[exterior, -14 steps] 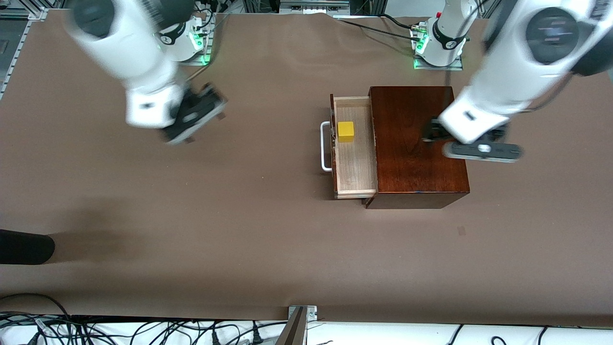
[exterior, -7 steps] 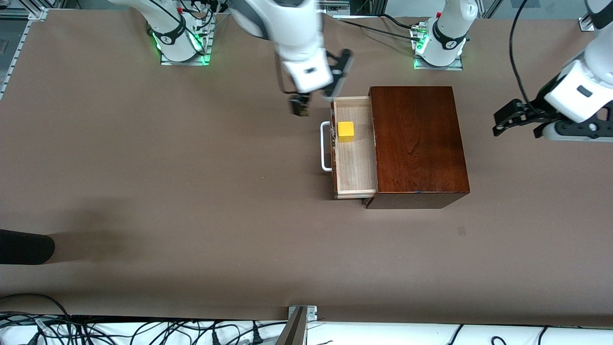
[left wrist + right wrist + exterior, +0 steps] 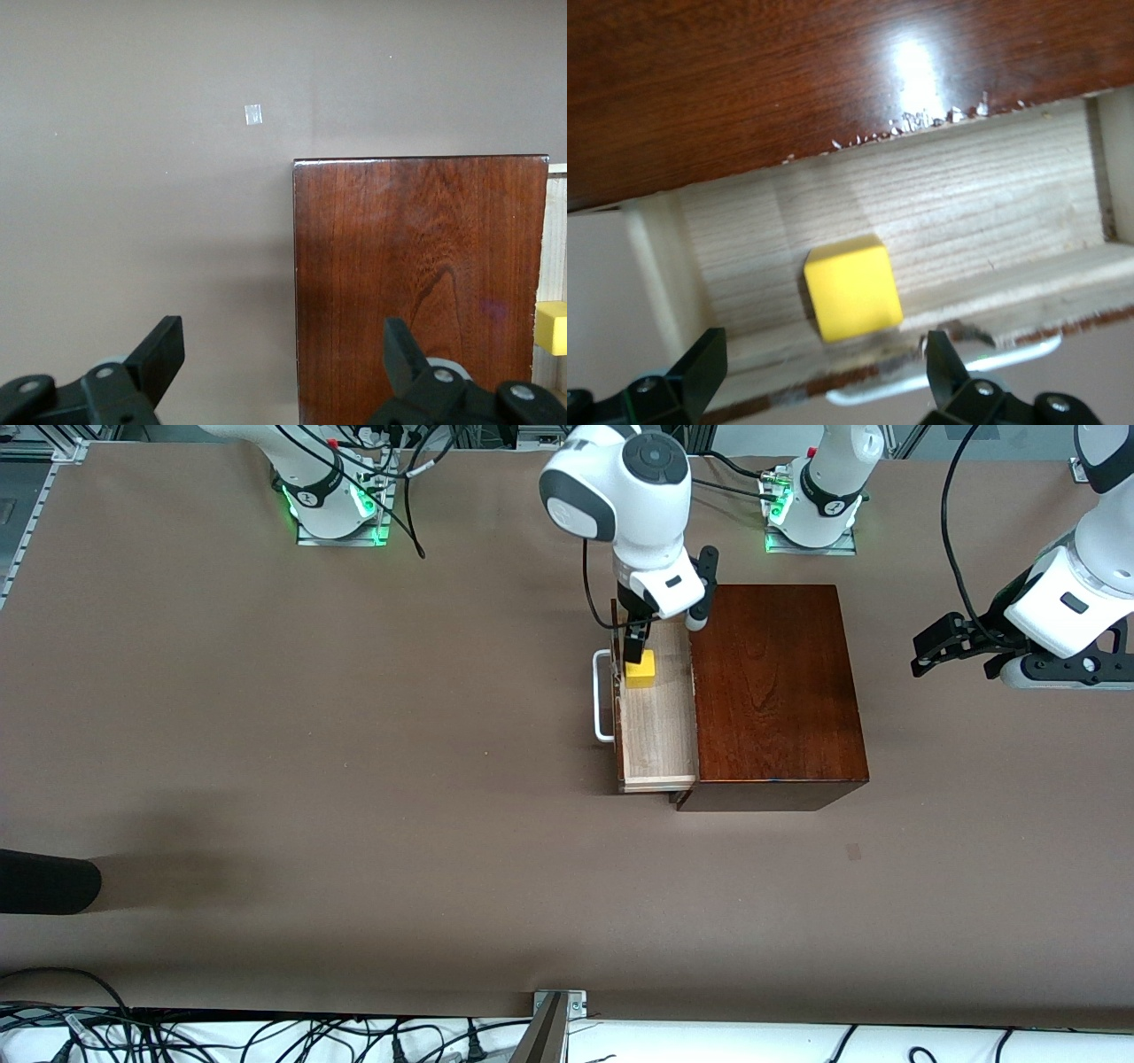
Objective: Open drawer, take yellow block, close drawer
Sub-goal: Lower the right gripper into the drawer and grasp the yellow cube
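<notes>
A: Quick, nearest first. What's there?

B: Bare brown surface, then the glossy dark mahogany box. Its shallow pale-wood drawer with the white bar handle is pulled out toward the right arm's end of the surface.

A: So opening's done. Block?

B: The small bright yellow cube sits in the drawer, in the part farther from the front camera, close to the front panel. Not lifted.

A: Right gripper?

B: The right gripper hangs over the cube, jaws spread wide, empty. In the right wrist view the cube lies between the two fingertips, a bit off centre, no contact seen.

A: Left?

B: The left gripper waits over the surface at the left arm's end, clear of the box. Jaws wide too, holding nothing; its fingertips frame one edge of the box top.

A: Step?

B: Likely the take step, pre-grasp. Next move probably calls for a short descent, centring the cube, missing the drawer's front wall, then closing. Drawer shut comes after.
</notes>
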Controlling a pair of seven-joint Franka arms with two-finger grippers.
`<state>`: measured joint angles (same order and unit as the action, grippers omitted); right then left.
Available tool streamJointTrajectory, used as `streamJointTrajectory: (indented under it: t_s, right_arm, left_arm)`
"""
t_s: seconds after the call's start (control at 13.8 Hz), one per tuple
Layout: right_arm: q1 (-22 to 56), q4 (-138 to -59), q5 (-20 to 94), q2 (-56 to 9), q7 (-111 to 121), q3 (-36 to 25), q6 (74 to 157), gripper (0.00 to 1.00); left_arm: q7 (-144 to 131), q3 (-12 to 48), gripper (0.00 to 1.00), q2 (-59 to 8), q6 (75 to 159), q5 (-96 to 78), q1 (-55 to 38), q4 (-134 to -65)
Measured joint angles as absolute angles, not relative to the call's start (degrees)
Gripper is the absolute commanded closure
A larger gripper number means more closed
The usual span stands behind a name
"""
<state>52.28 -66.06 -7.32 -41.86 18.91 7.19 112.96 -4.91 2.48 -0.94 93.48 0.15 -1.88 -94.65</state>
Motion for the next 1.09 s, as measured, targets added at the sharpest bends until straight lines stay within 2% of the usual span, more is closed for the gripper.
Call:
streamJointTrajectory:
  t_s: [0.29,1.09]
  right_arm:
    - [52.78,-65.82,-11.20,-44.59,25.55,7.18,116.07,0.00]
    - [53.11,-65.51,-13.21,-47.06,29.50,7.14,116.26,0.00]
  left_arm:
    - [-4.20,2.72,0.00,-0.91,93.63,0.15,-2.17,-94.65]
    - [-3.13,2.90,0.00,-0.91,93.65,0.15,-2.24,-94.64]
